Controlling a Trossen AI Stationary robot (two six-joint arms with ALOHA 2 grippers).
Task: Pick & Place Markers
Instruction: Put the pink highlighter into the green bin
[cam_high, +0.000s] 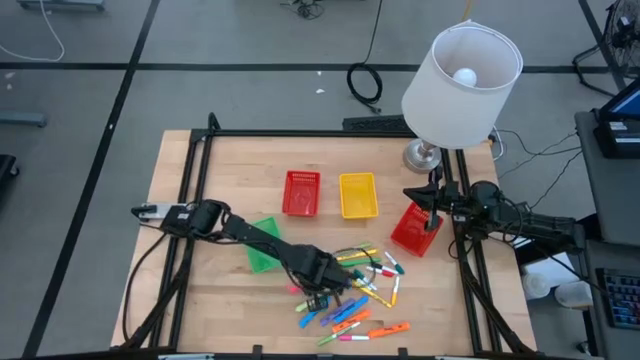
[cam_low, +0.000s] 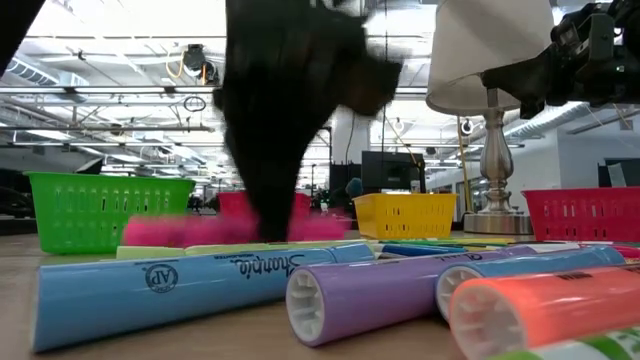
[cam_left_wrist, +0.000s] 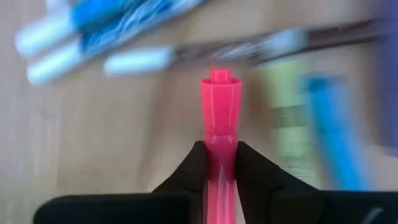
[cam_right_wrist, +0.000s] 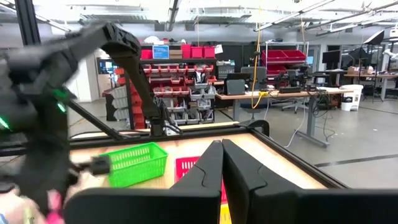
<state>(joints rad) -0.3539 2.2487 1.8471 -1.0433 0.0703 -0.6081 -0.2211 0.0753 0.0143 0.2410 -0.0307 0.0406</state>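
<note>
Several markers (cam_high: 362, 292) in many colours lie loose on the wooden table's near middle; a blue one (cam_low: 190, 290), a purple one (cam_low: 370, 292) and an orange one (cam_low: 550, 312) lie closest in the low view. My left gripper (cam_high: 322, 292) is down over this pile, shut on a pink marker (cam_left_wrist: 221, 99), which also shows in the low view (cam_low: 200, 230). My right gripper (cam_high: 433, 212) is shut and empty, its fingers together (cam_right_wrist: 222, 155), above a tilted red basket (cam_high: 414, 232) at the table's right. My left gripper pinches the pink marker's barrel (cam_left_wrist: 221, 138) between its two fingers (cam_left_wrist: 191, 169). The fingers point down at the table and the marker runs along between them, one end (cam_left_wrist: 221, 78) sticking out past the tips. Whether it is clear of the table I cannot tell.
A red basket (cam_high: 301, 193) and a yellow basket (cam_high: 358, 195) stand side by side at the far middle. A green basket (cam_high: 262, 243) lies under my left arm. A lamp with a white shade (cam_high: 460, 75) stands at the far right corner. A black frame edges the table.
</note>
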